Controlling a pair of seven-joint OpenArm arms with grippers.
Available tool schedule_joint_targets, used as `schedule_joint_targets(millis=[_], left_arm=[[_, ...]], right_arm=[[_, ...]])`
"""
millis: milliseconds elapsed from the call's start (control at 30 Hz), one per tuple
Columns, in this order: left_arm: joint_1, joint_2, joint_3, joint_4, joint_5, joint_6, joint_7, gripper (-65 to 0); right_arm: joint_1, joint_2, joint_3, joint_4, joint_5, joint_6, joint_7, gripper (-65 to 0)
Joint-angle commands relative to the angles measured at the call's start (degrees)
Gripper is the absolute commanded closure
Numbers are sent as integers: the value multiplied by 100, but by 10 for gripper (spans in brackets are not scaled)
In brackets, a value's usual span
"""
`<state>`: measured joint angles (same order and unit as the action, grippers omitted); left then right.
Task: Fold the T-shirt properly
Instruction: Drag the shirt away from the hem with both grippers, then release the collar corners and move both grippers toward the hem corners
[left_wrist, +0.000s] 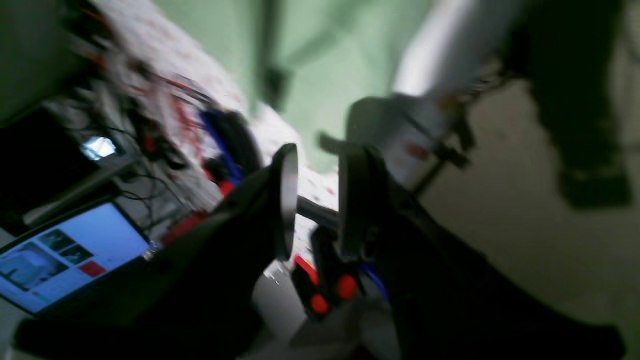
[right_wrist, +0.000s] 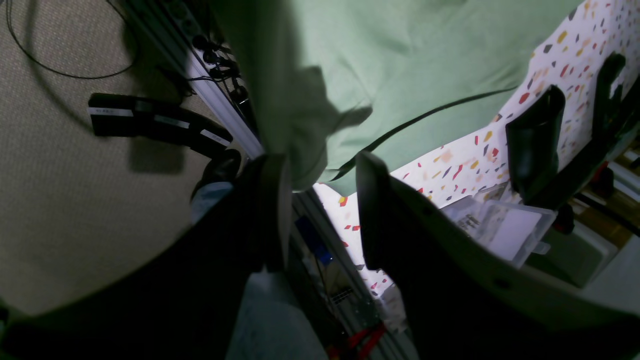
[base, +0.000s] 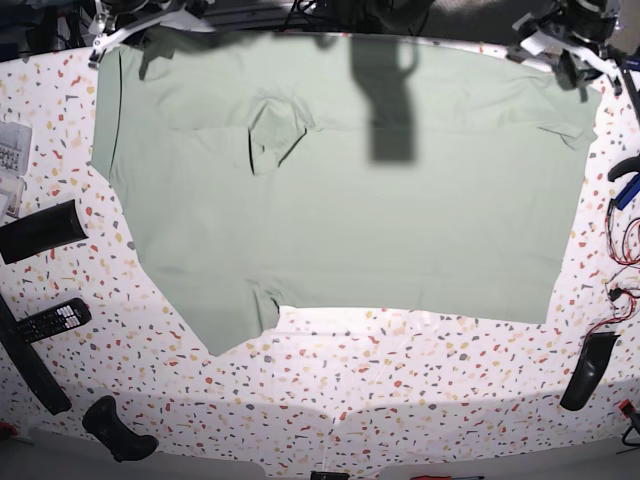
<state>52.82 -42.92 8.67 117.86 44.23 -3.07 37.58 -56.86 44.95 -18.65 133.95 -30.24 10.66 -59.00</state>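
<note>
Spreading across most of the speckled terrazzo-patterned table, the pale sage-green T-shirt lay flat in the base view, its body filling the centre and reaching toward twelve o'clock, where its far edge met the table's back rim. A small rumpled fold sat on the cloth toward eleven o'clock, and one sleeve-like flap hung down at about seven o'clock. A dark shadow of an arm fell on the cloth near twelve o'clock. Along the nine o'clock side of the table rested a black remote control, with a clear plastic box further up at ten o'clock. At about four o'clock a black handle-shaped object lay on the table, well apart from the shirt. In the right wrist view the right gripper stood with its two dark jaws parted and nothing between them, hanging over the table's edge where the shirt draped down. In the blurred left wrist view the left gripper likewise showed a clear gap between its jaws, holding nothing, with a lit monitor at eight o'clock and the green cloth at twelve o'clock.
</note>
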Motion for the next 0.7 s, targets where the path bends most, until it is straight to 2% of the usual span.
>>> schedule_joint_targets(millis=[0, 133, 233, 333, 400, 533, 667], left_arm=[[42, -79, -37, 146, 96, 70, 33, -127], [33, -76, -37, 289, 94, 101, 74, -127], [33, -79, -37, 350, 98, 378, 511, -127], [33, -79, -37, 407, 98, 376, 935, -127], [33, -79, -37, 407, 96, 376, 896, -127], [28, -79, -37, 407, 96, 398, 428, -127], [-92, -79, -37, 407, 85, 396, 341, -127]], right_arm=[[-44, 61, 26, 105, -114, -44, 57, -212], [-28, 61, 26, 105, -216, -129, 334, -212], [-31, 63, 26, 105, -260, -129, 688, -212], [-28, 63, 26, 105, -144, -127, 1281, -212], [20, 63, 26, 105, 94, -127, 1615, -212], [417, 61, 26, 105, 778, -133, 1910, -212], [896, 59, 26, 105, 1443, -404, 2247, -212]])
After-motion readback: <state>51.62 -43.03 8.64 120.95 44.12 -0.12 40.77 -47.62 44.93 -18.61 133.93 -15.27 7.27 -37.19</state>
